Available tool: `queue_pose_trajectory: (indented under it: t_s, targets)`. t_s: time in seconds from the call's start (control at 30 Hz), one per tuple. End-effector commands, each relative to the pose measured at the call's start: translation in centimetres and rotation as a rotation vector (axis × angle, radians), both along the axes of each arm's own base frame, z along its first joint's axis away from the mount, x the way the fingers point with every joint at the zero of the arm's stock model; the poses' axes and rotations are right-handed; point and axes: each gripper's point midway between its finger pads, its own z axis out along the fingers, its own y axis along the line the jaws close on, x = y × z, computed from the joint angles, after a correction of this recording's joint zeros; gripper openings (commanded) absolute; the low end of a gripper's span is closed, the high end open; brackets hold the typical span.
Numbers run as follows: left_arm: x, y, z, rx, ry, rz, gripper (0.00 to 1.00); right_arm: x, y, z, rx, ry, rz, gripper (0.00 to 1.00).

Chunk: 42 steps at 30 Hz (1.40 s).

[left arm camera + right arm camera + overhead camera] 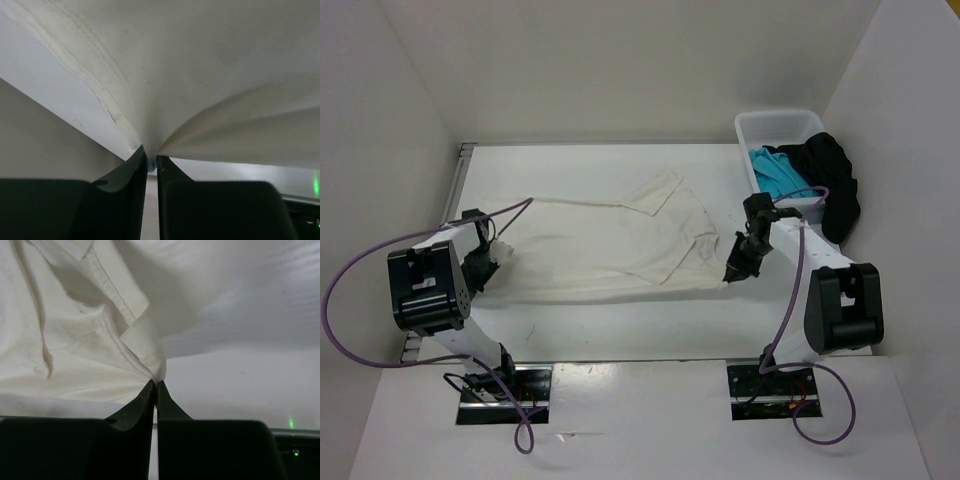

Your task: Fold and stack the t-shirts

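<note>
A cream-white t-shirt (610,245) lies spread across the table, stretched between both arms. My left gripper (498,258) is shut on its left edge; in the left wrist view the cloth (200,75) bunches into the closed tips (150,154). On the right, my right gripper (730,272) is shut on the shirt's near right corner, and the right wrist view shows folded hem (125,320) pinched at the tips (156,383). A turquoise t-shirt (775,172) lies in the basket. A black t-shirt (835,185) hangs over the basket's right rim.
The white plastic basket (775,125) stands at the back right corner. White walls enclose the table on the left, back and right. A metal rail (458,180) runs along the table's left edge. Purple cables (350,270) loop from both arms.
</note>
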Motion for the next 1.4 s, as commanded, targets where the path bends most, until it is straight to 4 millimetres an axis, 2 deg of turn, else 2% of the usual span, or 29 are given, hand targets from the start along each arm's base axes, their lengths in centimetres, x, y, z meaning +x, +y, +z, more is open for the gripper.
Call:
queue_pose_trajectory:
  t_s: [0.0,0.07,0.13,0.17,0.27,0.3,0.33,0.4,0.43,0.47,0.5,0.57,0.6,0.67,0.7,0.73,0.8,0.83,0.87,0.9,0.93,1.0,1.07,1.13,1.17,1.2,1.23,1.27,1.37]
  targets:
    - [-2.1,1.8,1.7,0.102,0.068,-0.005,0.20,-4.2,-0.8,-0.4,-0.033,0.133,0.048,0.15]
    - [-3.0,2.2,2.2,0.141,0.097,-0.015,0.32,-4.7,-1.0,0.4,-0.042,0.117,0.047,0.37]
    - [-3.5,2.7,2.6,0.179,0.116,-0.024,0.40,-5.0,-1.4,0.9,-0.066,0.109,0.033,0.54]
    - [-4.0,3.2,3.0,0.204,0.143,-0.025,0.48,-5.1,-1.7,1.1,-0.081,0.105,0.022,0.54]
    - [-3.6,3.9,4.6,0.234,0.120,-0.012,0.53,-4.7,-2.1,2.5,-0.103,0.051,-0.009,0.54]
    - [-2.8,4.2,5.4,0.246,0.083,-0.007,0.55,-4.2,-2.1,3.1,-0.113,0.020,-0.004,0.54]
    - [-0.8,4.8,7.5,0.271,0.011,-0.004,0.56,-3.8,-2.0,3.6,-0.108,0.001,-0.017,0.54]
    - [2.6,4.1,10.2,0.298,-0.086,-0.069,0.62,-2.5,-1.7,4.7,-0.111,-0.048,-0.022,0.54]
    - [4.4,3.3,11.8,0.302,-0.153,-0.107,0.70,-1.4,-1.2,4.9,-0.101,-0.081,-0.028,0.54]
    - [7.1,2.5,14.2,0.320,-0.245,-0.140,0.72,-0.9,-0.8,4.8,-0.083,-0.092,-0.036,0.52]
    - [9.8,-0.9,15.4,0.292,-0.311,-0.269,0.74,-0.3,0.3,5.1,-0.035,-0.111,-0.038,0.51]
    - [12.9,-5.7,16.8,0.252,-0.411,-0.407,0.80,1.7,1.5,4.4,0.025,-0.165,-0.055,0.46]
    - [14.5,-11.1,17.9,0.199,-0.472,-0.549,0.84,1.5,1.9,3.3,0.052,-0.150,-0.062,0.44]
    - [15.1,-18.9,16.8,-0.009,-0.518,-0.723,0.88,3.0,2.7,2.1,0.091,-0.178,-0.093,0.39]
    - [14.9,-22.4,16.8,-0.087,-0.538,-0.804,0.88,2.6,3.0,1.0,0.112,-0.154,-0.097,0.31]
    - [13.6,-28.7,15.5,-0.214,-0.527,-0.954,0.89,2.9,3.3,0.4,0.127,-0.150,-0.105,0.28]
    - [11.7,-34.2,14.4,-0.320,-0.514,-1.101,0.89,3.6,3.4,-0.6,0.130,-0.152,-0.113,0.17]
    - [9.9,-38.3,13.6,-0.383,-0.506,-1.217,0.89,3.3,3.4,-0.9,0.128,-0.142,-0.114,0.15]
    - [8.3,-40.5,12.6,-0.455,-0.474,-1.281,0.89,3.6,3.0,-1.2,0.105,-0.147,-0.121,0.14]
    - [7.4,-42.1,10.8,-0.482,-0.420,-1.317,0.87,3.6,2.8,-1.3,0.091,-0.150,-0.126,0.14]
    - [6.1,-44.1,10.1,-0.515,-0.404,-1.368,0.86,3.6,2.3,-1.6,0.062,-0.148,-0.135,0.14]
    - [4.9,-46.2,8.2,-0.574,-0.360,-1.399,0.80,4.0,1.9,-0.6,0.046,-0.183,-0.142,0.15]
    - [3.5,-48.2,7.4,-0.640,-0.336,-1.428,0.75,3.9,1.7,-0.5,0.039,-0.189,-0.155,0.17]
    - [3.3,-49.4,7.2,-0.662,-0.341,-1.434,0.69,3.5,1.7,-0.6,0.038,-0.188,-0.155,0.18]
    - [3.1,-49.8,6.8,-0.666,-0.335,-1.433,0.69,2.7,1.7,-1.3,0.042,-0.162,-0.151,0.20]
    - [2.8,-49.5,5.9,-0.660,-0.311,-1.430,0.67,3.0,1.8,-0.9,0.050,-0.181,-0.160,0.22]
    - [3.0,-49.7,6.0,-0.664,-0.323,-1.432,0.65,2.5,1.7,-1.4,0.046,-0.164,-0.160,0.22]
    - [2.7,-49.3,5.0,-0.658,-0.301,-1.429,0.63,2.1,1.8,-1.4,0.057,-0.160,-0.166,0.22]
    - [1.9,-49.5,4.6,-0.697,-0.276,-1.433,0.58,2.1,1.9,-1.3,0.062,-0.170,-0.174,0.23]
